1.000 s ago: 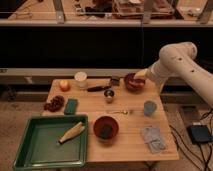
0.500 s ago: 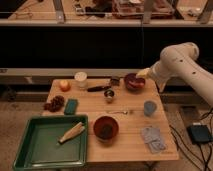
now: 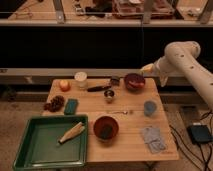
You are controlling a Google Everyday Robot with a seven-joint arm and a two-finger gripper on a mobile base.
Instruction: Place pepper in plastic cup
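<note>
– So, gripper status?
– I've got the gripper (image 3: 145, 68) at the far right corner of the table (image 3: 125, 146), hovering high up to the right of the dark red bowl (image 3: 133, 80). Jaws spread wide, nothing in them.
– Pepper?
– Orange-red sliver inside that bowl, right side. I read it as the pepper (image 3: 141, 83), not certain. Plastic cup (image 3: 149, 108) stands upright nearer the camera, apart from the bowl. Metal cup (image 3: 109, 94) is left of it, then the brown bowl (image 3: 105, 128) and the green tray (image 3: 30, 150) further out.
</note>
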